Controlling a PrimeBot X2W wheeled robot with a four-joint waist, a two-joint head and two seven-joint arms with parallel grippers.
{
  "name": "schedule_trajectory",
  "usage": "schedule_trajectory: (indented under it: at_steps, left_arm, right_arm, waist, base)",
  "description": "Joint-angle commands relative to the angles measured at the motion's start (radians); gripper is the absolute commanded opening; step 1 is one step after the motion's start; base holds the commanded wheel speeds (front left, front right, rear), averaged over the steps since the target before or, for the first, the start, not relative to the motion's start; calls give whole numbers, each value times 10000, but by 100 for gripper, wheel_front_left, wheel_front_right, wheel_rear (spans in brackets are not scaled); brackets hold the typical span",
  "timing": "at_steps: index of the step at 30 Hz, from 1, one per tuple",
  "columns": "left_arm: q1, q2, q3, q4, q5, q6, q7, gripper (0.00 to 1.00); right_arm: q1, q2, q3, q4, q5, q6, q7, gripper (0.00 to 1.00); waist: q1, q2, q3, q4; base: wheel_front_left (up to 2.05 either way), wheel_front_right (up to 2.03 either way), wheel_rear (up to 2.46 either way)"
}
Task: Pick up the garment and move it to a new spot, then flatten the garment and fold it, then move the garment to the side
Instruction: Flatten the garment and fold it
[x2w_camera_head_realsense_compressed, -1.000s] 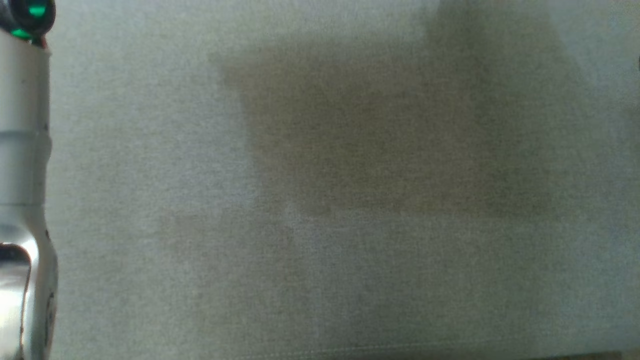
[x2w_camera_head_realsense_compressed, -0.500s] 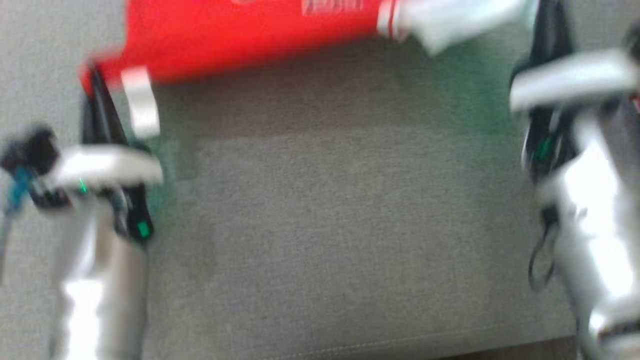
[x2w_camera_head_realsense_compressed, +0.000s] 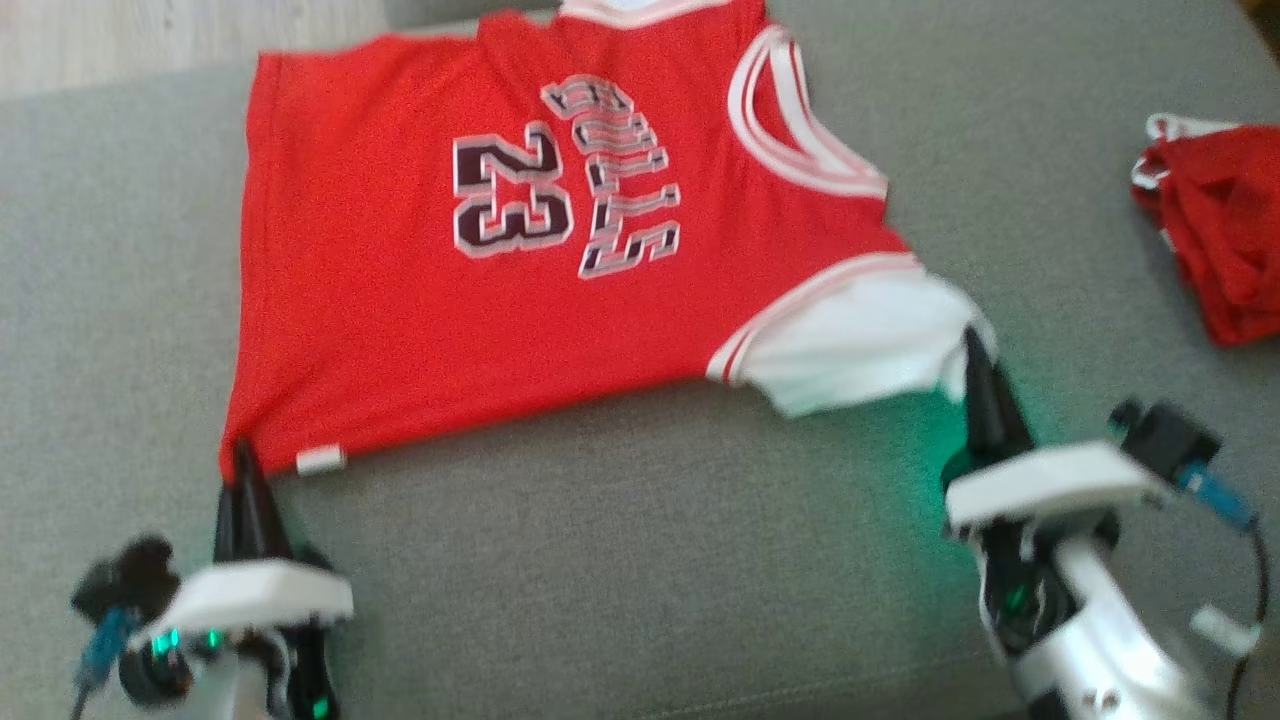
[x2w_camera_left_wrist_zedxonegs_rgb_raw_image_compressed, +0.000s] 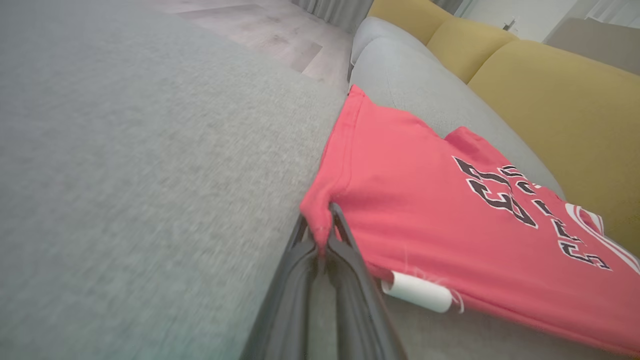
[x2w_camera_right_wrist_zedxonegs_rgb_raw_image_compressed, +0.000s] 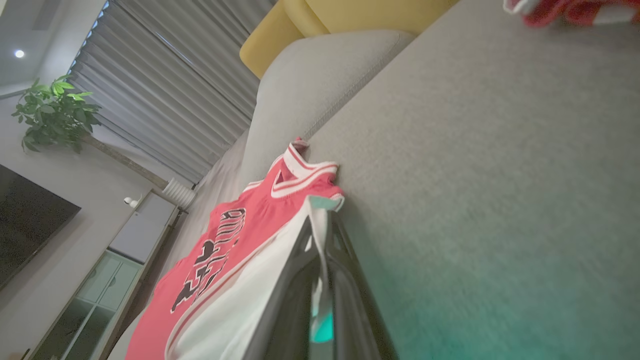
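Note:
The garment (x2w_camera_head_realsense_compressed: 480, 280) is a red jersey with white sleeves and the number 23, spread flat on the grey sofa seat (x2w_camera_head_realsense_compressed: 640, 580). My left gripper (x2w_camera_head_realsense_compressed: 242, 452) is shut on its near left hem corner, beside a white tag (x2w_camera_head_realsense_compressed: 321, 461). In the left wrist view the dark fingers (x2w_camera_left_wrist_zedxonegs_rgb_raw_image_compressed: 345, 250) pinch that red corner of the garment (x2w_camera_left_wrist_zedxonegs_rgb_raw_image_compressed: 450, 225). My right gripper (x2w_camera_head_realsense_compressed: 972, 340) is shut on the edge of the white sleeve (x2w_camera_head_realsense_compressed: 860, 345). The right wrist view shows the white cloth (x2w_camera_right_wrist_zedxonegs_rgb_raw_image_compressed: 250, 295) caught between the fingers (x2w_camera_right_wrist_zedxonegs_rgb_raw_image_compressed: 350, 270).
A second crumpled red garment (x2w_camera_head_realsense_compressed: 1215, 230) lies at the right of the seat. Yellow back cushions (x2w_camera_left_wrist_zedxonegs_rgb_raw_image_compressed: 550, 75) rise behind the grey ones. Bare floor (x2w_camera_head_realsense_compressed: 150, 40) shows at the far left; a plant (x2w_camera_right_wrist_zedxonegs_rgb_raw_image_compressed: 55, 115), curtains and a cabinet stand beyond.
My arms have brought the garment down into the head camera's view: first only bare cushion and a forearm, then a blurred garment edge held by both grippers, now the full garment with both grippers on it.

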Motion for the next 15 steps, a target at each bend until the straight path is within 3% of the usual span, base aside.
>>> schedule_trajectory:
  at_steps: [1, 15]
  left_arm:
    - [321, 261, 328, -286, -237, 25, -52, 0]
    - [3075, 255, -390, -1131, -1537, 24, -53, 0]
  right_arm:
    - [237, -137, 266, -347, 158, -7, -68, 0]
    - [2866, -1020, 1512, -609, 1068, -7, -35, 0]
  waist:
    - [3, 0, -408, -79]
    - [3, 0, -1918, 91]
  base:
    - [0, 0, 0]
    - [0, 0, 0]
